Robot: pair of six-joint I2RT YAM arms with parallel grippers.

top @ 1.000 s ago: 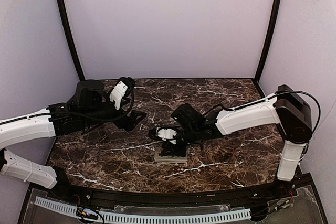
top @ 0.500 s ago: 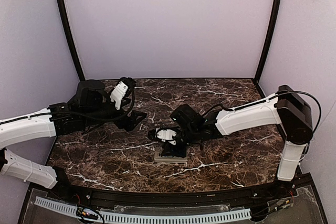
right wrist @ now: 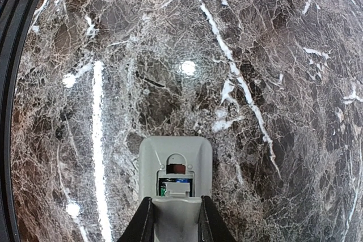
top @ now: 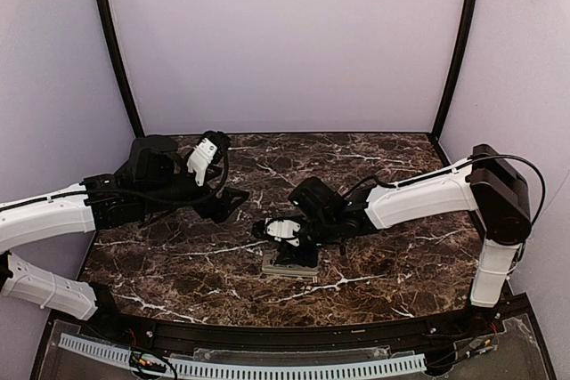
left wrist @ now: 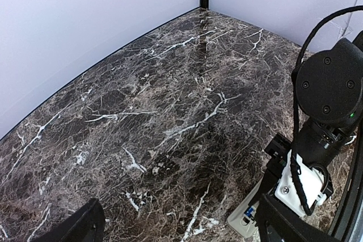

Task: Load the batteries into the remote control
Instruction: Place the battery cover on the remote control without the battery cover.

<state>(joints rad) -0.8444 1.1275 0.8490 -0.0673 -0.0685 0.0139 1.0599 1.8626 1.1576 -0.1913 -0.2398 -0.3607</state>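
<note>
Holding steady this past second, your right gripper clamps the grey cover over the remote control and its seated batteries, so only closing remains; left gripper gapes left of the remote.

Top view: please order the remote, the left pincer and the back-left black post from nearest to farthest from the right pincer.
1. The remote, directly under the right pincer.
2. The left pincer, to the left.
3. The black post, far back left.
</note>
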